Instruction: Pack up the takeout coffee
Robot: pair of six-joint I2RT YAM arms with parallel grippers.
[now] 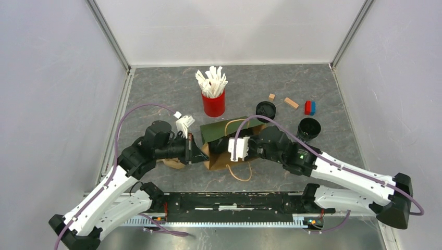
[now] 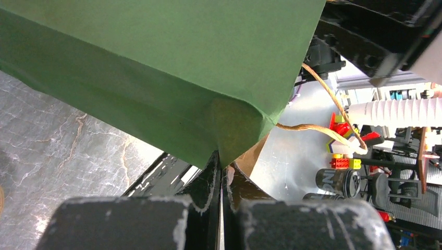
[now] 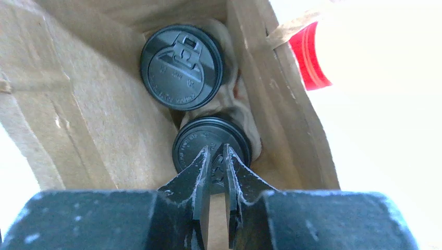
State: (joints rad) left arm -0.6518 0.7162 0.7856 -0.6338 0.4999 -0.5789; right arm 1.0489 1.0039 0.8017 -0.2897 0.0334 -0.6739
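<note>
Top camera looks steeply down on the table [image 1: 156,94]; wrist cameras crowd the shared bag [image 1: 229,130], right apparently inside.

Left fingers [image 2: 207,182] pinched together; right fingers [image 3: 200,174] slightly parted.

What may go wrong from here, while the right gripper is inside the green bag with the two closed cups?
1. The right gripper has its tips well above the nearer lidded cup inside the green paper bag. Moving down may knock that cup or loosen its lid.
2. The left gripper pinches only one edge of the bag. The paper might slip or tear, and the mouth could sag shut.
</note>
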